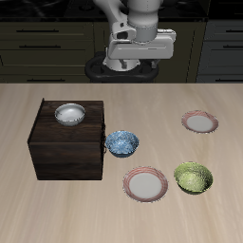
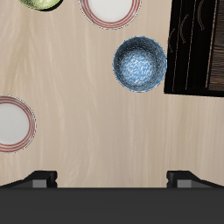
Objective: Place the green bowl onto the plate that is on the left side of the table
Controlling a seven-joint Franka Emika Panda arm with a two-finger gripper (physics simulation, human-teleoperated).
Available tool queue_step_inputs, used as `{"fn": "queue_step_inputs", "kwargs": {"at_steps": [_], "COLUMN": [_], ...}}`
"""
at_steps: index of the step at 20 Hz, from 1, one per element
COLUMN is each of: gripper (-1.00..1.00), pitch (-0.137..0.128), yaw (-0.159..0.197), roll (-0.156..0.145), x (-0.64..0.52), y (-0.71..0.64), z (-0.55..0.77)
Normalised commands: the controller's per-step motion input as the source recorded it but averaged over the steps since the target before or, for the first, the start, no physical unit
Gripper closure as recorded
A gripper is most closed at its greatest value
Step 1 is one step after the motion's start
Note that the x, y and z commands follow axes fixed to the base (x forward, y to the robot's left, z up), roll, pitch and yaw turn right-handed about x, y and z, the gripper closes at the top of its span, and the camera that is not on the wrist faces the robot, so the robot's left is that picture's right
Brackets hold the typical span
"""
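The fingers (image 2: 111, 178), two dark squared tips showing well apart with nothing between them, are standing open high above the pale wood-grain table (image 2: 70, 105), and the gripper (image 1: 140, 55) is hanging near the table's back, clear of every dish. Nearest beneath the fingers in the wrist view, a plate (image 2: 10, 122) is lying flat on the wood, round, with a pinkish-red rim around a pale grey-white centre; in the exterior view this same farther-back plate (image 1: 200, 121) is sitting alone on the robot's left side of the table. Somewhat farther from the fingers, the blue speckled bowl (image 2: 140, 64) is resting upright, round and deep, its inside mottled in blue and white, just beside a dark brown box-shaped wooden cabinet (image 2: 199, 48) whose top is showing a streaked grain. On that cabinet's top a white-grey bowl (image 1: 70, 114) is sitting, smooth and pale. Farther still, toward the table's front edge, the second plate (image 2: 110, 9), alike in rim and centre, is lying flat. Farthest from the fingers, the green bowl (image 1: 194, 177) is standing upright on the table just beside that second plate, apart from it or barely touching, I cannot tell which; it is small, round and yellow-green, with a glossy mottled inside, and only its edge is showing in the wrist view.
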Motion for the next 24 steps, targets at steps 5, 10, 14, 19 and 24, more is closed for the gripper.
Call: {"fn": "queue_step_inputs", "kwargs": {"at_steps": [5, 10, 14, 19, 24], "gripper": [-1.0, -1.0, -1.0, -1.0, -1.0], "pitch": [0.017, 0.018, 0.035, -0.009, 0.002], "yaw": [-0.035, 0.001, -0.044, 0.003, -0.011], "roll": [-0.003, -0.017, -0.01, -0.023, -0.025], "x": [0.31, 0.33, 0.31, 0.21, 0.28], "y": [0.2, 0.21, 0.15, 0.11, 0.14], "z": [-0.01, -0.07, -0.01, 0.05, 0.01]}}
